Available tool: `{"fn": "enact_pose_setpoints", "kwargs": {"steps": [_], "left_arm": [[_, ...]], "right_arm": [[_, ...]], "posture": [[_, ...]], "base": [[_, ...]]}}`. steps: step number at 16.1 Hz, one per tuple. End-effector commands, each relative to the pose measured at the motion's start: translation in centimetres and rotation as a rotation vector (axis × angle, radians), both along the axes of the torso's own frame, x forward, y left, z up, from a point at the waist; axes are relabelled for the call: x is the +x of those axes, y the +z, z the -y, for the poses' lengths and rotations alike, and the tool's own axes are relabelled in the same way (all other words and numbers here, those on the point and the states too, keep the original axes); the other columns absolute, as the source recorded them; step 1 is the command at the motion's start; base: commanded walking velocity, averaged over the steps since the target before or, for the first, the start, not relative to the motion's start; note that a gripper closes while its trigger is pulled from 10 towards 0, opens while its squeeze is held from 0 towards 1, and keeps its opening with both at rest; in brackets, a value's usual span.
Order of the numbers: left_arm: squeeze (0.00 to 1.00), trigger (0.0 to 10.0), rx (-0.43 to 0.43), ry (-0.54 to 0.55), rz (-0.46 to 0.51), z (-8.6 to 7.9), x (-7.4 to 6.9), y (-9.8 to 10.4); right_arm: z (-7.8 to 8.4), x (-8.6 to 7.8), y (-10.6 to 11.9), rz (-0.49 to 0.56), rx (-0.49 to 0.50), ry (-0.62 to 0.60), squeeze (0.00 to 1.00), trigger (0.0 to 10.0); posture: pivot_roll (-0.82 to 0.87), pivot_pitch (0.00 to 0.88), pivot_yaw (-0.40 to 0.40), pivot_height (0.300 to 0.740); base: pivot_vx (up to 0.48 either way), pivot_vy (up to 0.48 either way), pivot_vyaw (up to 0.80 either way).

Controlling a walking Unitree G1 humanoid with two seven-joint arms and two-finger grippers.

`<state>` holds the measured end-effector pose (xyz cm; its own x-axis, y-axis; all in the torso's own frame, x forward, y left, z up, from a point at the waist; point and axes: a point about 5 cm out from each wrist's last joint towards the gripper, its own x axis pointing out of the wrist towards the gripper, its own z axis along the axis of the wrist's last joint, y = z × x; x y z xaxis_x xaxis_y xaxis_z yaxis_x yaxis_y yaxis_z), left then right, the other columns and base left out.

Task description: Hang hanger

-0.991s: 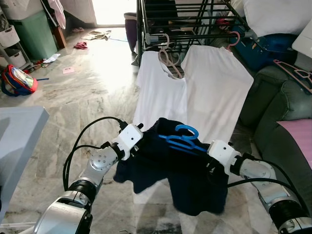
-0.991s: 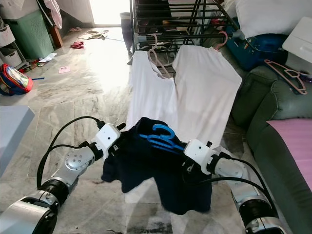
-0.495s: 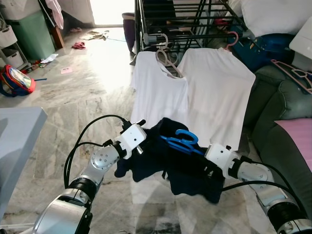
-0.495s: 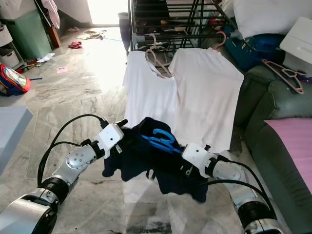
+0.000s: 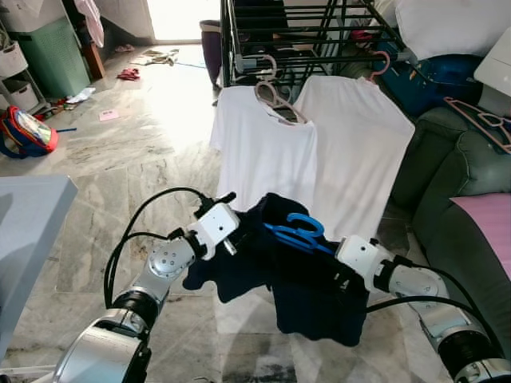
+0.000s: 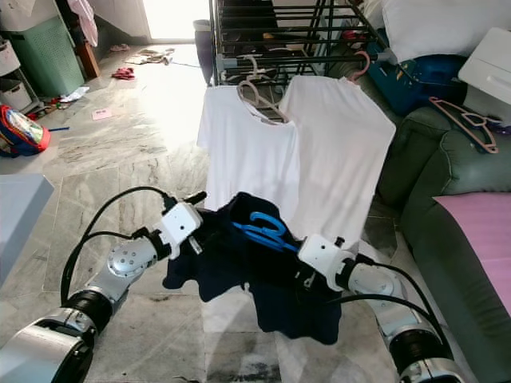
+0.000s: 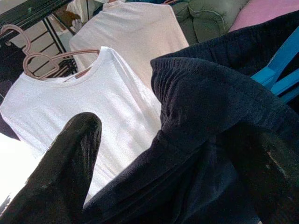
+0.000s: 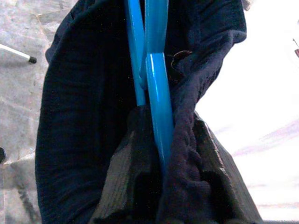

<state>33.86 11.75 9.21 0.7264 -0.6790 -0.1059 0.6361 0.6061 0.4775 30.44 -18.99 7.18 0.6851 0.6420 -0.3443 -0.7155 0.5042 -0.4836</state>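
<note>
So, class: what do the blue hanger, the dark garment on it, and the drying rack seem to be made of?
Blue hanger: probably plastic, smooth and glossy with highlights. Dark garment: soft knitted fabric, matte, with a ribbed gathered edge. Drying rack: likely metal, thin dark straight bars.

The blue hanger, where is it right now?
The blue hanger sits on the dark garment, low in the head views' middle, between the left tool and right tool, in front of the white shirts.
</note>
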Motion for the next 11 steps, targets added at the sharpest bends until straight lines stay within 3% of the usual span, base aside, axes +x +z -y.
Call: {"fn": "enact_pose_setpoints", "kwargs": {"steps": [1,11], "left_arm": [[1.00,10.0,-0.011,-0.026,0.030,0.81,0.26,0.76],[1.00,10.0,-0.011,-0.026,0.030,0.81,0.26,0.76]], "right_arm": [[-0.10,0.25,0.43,0.016,-0.001,0.008,0.00,0.0],[-0.10,0.25,0.43,0.016,-0.001,0.008,0.00,0.0]], "posture": [[-0.06,0.182,0.084,0.740],[-0.06,0.182,0.084,0.740]], "base": [[0.000,0.000,0.00],[0.000,0.000,0.00]]}}
